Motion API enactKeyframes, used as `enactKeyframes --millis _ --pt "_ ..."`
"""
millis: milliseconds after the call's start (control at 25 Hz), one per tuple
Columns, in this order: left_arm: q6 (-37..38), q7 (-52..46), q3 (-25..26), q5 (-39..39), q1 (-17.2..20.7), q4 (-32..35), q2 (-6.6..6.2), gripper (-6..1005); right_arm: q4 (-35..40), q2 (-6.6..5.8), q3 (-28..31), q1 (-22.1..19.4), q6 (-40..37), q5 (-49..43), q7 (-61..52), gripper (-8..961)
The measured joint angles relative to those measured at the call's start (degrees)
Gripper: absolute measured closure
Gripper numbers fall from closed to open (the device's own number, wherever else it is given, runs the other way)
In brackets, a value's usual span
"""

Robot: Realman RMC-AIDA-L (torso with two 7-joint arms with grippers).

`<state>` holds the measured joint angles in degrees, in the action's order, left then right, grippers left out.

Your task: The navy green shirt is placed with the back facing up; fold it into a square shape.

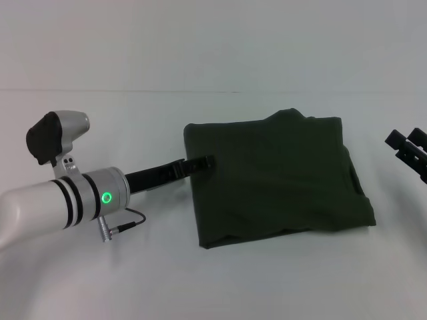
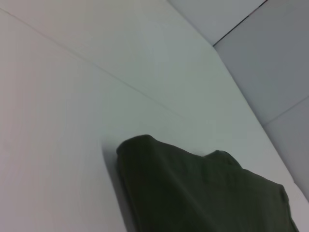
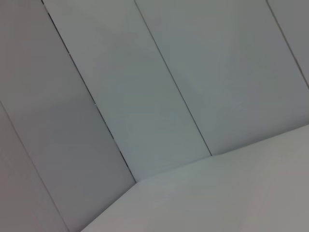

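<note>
White table (image 1: 280, 287) bears folded navy green shirt (image 1: 277, 177); left hand (image 1: 200, 163) at its edge.

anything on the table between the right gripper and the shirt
Nothing visible does. The right gripper hangs at the head view's right edge, apart from the navy green shirt, with only bare white table between them. The left gripper is already at the shirt's left edge.

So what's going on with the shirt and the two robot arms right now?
Shirt: folded into a rough square, lying flat on the table, plain side up.
Left gripper: low over the table, its tip at the shirt's left edge.
Right gripper: off to the right of the shirt, clear of it.
</note>
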<state>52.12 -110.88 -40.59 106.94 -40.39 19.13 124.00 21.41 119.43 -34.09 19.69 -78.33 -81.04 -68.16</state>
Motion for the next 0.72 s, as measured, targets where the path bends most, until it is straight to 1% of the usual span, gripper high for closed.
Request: enactKeyframes --millis 200,360,480,720 --pt "-1.3 0.2 -0.2 0.0 -0.3 -0.1 0.02 159 0.0 -0.02 0.0 0.1 -0.2 -1.4 0.0 178" --pt "-3.1 0.0 -1.9 -0.1 -0.4 -0.7 0.16 163 0.0 -0.06 0.0 0.5 -0.2 -1.4 0.1 178" --pt "-3.2 -0.1 -2.8 -0.4 -0.9 -1.3 0.33 166 0.0 -0.08 0.0 0.6 -0.3 -1.5 0.6 178" --pt "-2.9 -0.1 -3.1 -0.5 -2.1 -2.6 0.37 172 -0.1 -0.08 -0.7 0.9 -0.2 -1.5 0.7 178"
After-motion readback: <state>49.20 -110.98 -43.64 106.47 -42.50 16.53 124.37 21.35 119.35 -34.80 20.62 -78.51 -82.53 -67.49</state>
